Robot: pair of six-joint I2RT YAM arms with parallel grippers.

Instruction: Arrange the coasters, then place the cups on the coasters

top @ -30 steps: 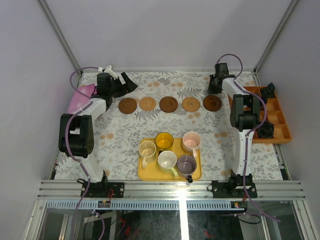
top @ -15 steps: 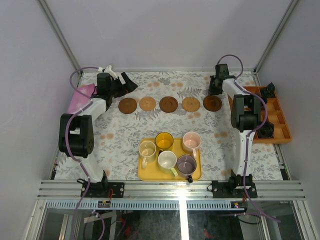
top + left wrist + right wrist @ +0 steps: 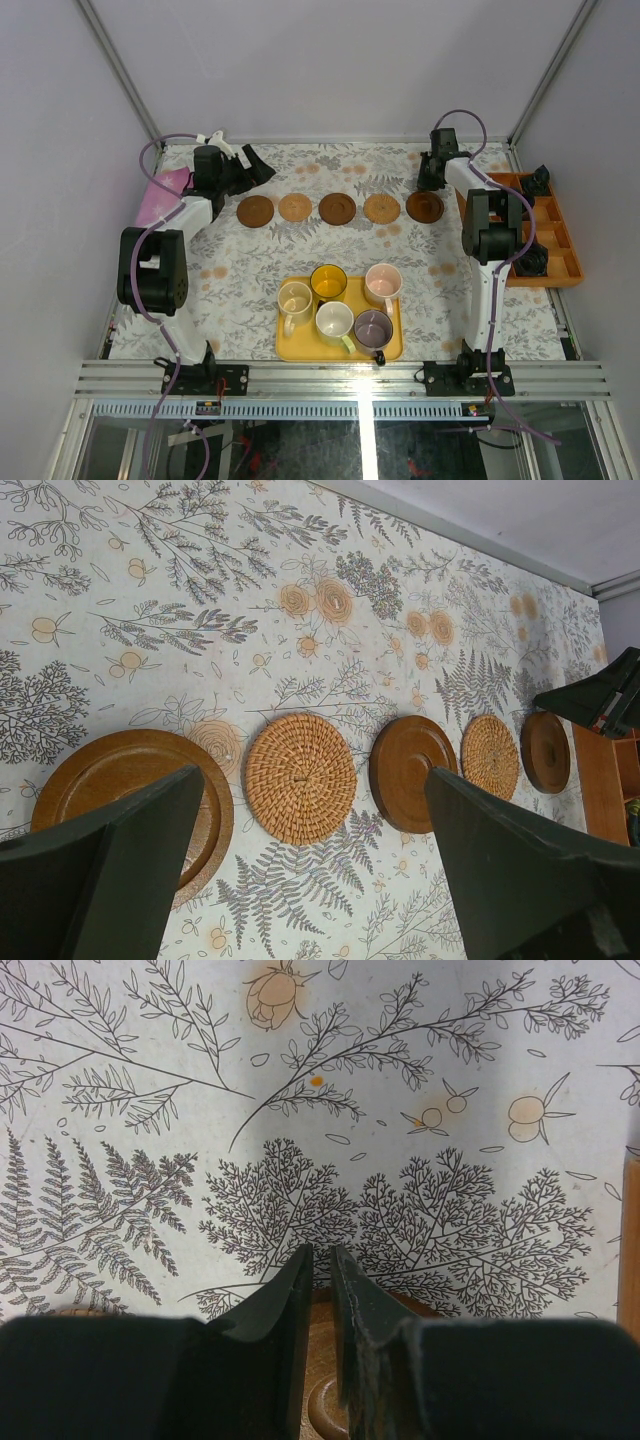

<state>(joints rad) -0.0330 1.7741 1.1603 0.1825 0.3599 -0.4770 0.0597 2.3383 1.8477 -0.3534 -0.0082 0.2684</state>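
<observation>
Left gripper [image 3: 257,167]: fingers are spread wide, nothing is gripped or touched. It is held above the floral cloth [image 3: 240,270] at the left end of the row, just beyond the leftmost dark coaster [image 3: 256,211].

Right gripper [image 3: 320,1252]: fingers are drawn nearly together, with only a thin slit left between them. Nothing is seen clamped at the tips. It is positioned over the far edge of the rightmost dark coaster [image 3: 425,206], whose brown wood is seen through the slit in the wrist view. Contact with it cannot be told.

The 5 coasters [image 3: 336,207] are laid flat in 1 row across the far part of the cloth, dark and light alternating, with small gaps between neighbours.

All 5 cups [image 3: 335,320] are stood upright on the yellow tray [image 3: 290,350] at the near edge — none is set on a coaster.
</observation>
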